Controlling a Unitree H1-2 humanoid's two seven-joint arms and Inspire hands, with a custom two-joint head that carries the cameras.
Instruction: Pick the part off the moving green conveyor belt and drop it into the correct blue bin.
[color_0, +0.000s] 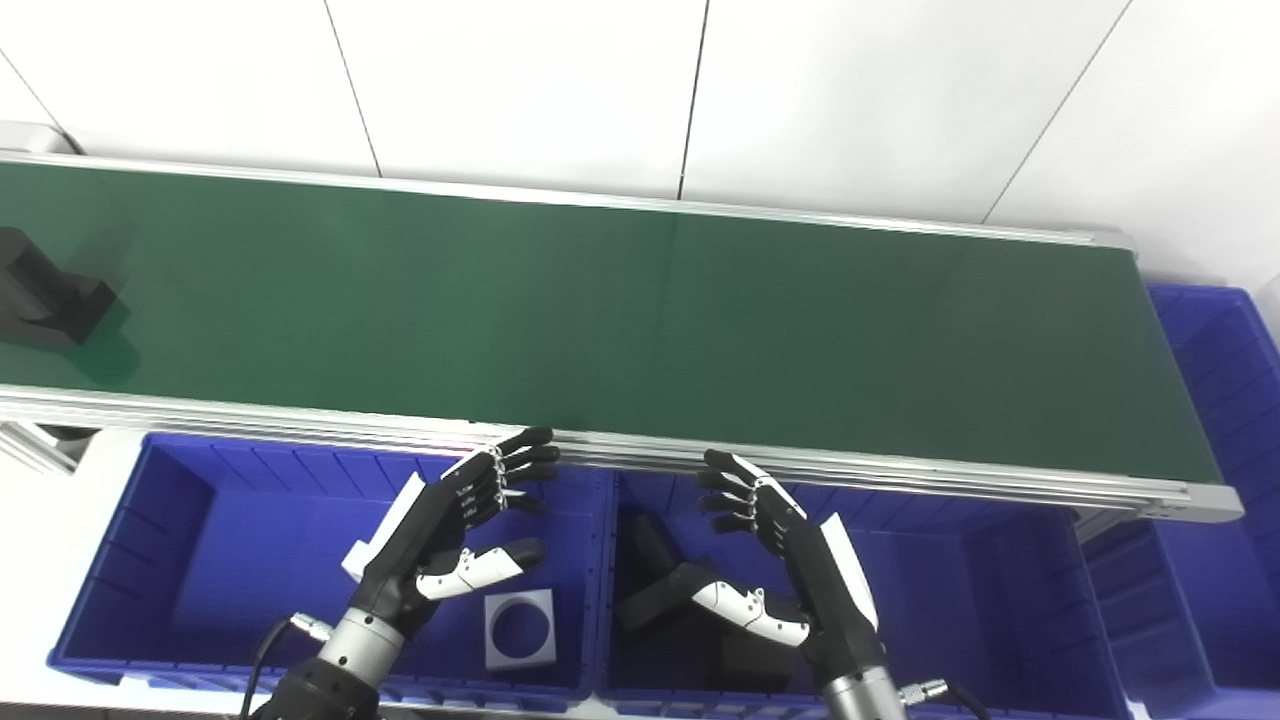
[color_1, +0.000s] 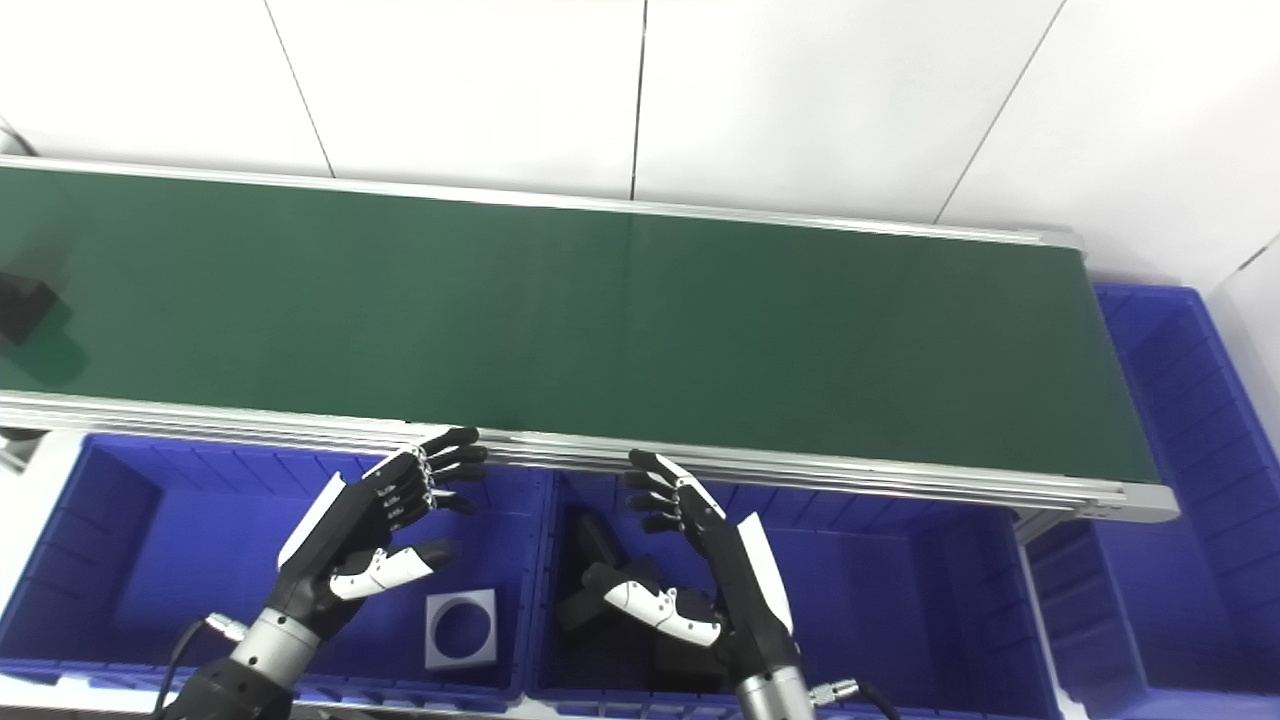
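Nearest the camera, two blue bins are set side by side below the belt. In the left bin (color_0: 200, 560) a grey square plate with a round hole (color_0: 520, 627) is seen lying flat on the floor. In the right bin (color_0: 1000, 600) black parts (color_0: 660, 585) are heaped at the left end. The left hand (color_0: 455, 545) is held over the left bin, fingers spread and empty; the right hand (color_0: 775, 565) is held over the right bin, likewise spread and empty, its thumb above the black parts. A third blue bin (color_0: 1225, 400) is placed beyond the belt's right end. Farther back, the green conveyor belt (color_0: 640, 320) is stretched across the scene, and a black part (color_0: 45, 300) is carried at its far left. In the left eye view this part is shown almost whole; in the right eye view only a corner is caught at the edge.
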